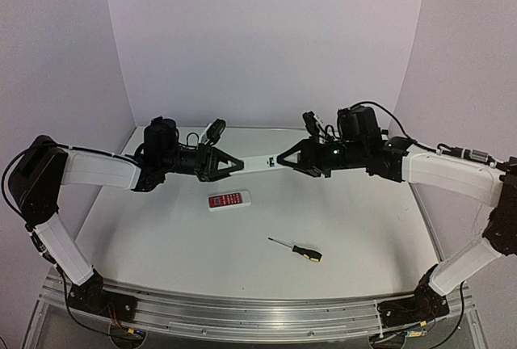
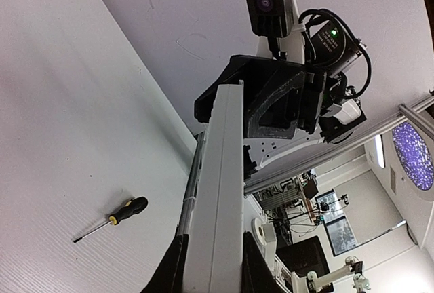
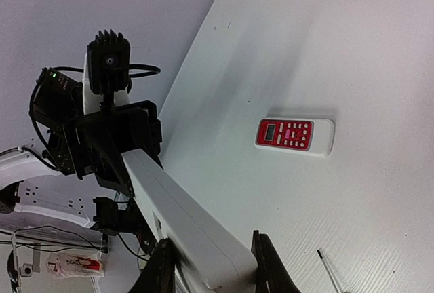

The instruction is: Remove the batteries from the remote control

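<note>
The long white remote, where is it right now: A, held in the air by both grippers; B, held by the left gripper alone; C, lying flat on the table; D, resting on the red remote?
B: the left gripper alone clamps one end of the white remote above the table.

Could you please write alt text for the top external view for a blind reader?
The left gripper holds a long white remote control by one end, with the right gripper at the other, above the table; a red-faced remote and a screwdriver lie on it.
</note>
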`<state>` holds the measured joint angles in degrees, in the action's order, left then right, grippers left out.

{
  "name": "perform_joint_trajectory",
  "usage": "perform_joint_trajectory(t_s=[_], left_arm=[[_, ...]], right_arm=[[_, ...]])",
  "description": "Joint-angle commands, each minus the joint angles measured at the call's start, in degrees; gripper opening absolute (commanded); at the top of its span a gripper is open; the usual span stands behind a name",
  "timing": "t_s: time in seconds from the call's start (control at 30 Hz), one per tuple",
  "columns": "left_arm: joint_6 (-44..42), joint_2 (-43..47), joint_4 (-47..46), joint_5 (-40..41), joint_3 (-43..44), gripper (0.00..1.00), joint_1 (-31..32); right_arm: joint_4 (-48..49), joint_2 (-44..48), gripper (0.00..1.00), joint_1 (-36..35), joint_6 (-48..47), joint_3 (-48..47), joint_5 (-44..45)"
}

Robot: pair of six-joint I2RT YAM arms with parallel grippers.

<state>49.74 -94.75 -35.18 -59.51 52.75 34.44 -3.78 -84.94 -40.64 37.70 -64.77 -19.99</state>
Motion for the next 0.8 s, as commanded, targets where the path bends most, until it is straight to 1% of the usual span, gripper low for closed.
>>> perform_joint_trajectory(t_s=[0.0,0.13,0.2,0.43,0.5,0.53,0.57,0.63,0.67,0.77], left_arm=[[-1.99,2.05,0.26,1.95,0.36,0.00,2.30],[-2.01,2.90,0.48,1.37,0.25,0.00,2.30],[-2.00,3.25,0.57,1.44,0.21,0.00,2.30],[-4.16,2.60,5.10,2.14,1.86,0.00,2.28],[-4.28,2.61,5.14,2.37,1.97,0.00,2.30],[-4.28,2.61,5.04,2.48,1.99,0.00,2.30],[-4.19,2.55,4.88,2.59,2.00,0.00,2.30],[-4.13,2.23,5.02,2.90,2.24,0.00,2.30],[-4.21,1.96,5.30,3.26,2.35,0.00,2.30],[-6.51,0.38,9.36,5.44,3.42,0.00,2.30]], right_arm=[[-8.81,0.05,0.26,-0.76,-0.50,-0.62,11.69],[-10.76,0.38,0.37,-0.75,-0.96,-0.71,12.68],[-12.39,0.34,0.40,-0.75,-1.10,-0.99,13.35],[-15.81,-0.28,0.39,-0.77,-1.29,-2.46,14.44],[-16.73,-0.20,0.36,-0.72,-1.47,-2.76,14.89],[-17.10,-0.16,0.32,-0.73,-1.45,-2.88,15.02],[-17.28,-0.18,0.25,-0.74,-1.35,-2.99,14.97],[-17.30,-0.20,0.06,-0.74,-1.35,-3.21,13.88],[-17.26,-0.09,0.00,-0.75,-1.20,-3.27,13.31],[-17.18,0.67,0.00,-0.67,-1.20,-3.46,10.92]])
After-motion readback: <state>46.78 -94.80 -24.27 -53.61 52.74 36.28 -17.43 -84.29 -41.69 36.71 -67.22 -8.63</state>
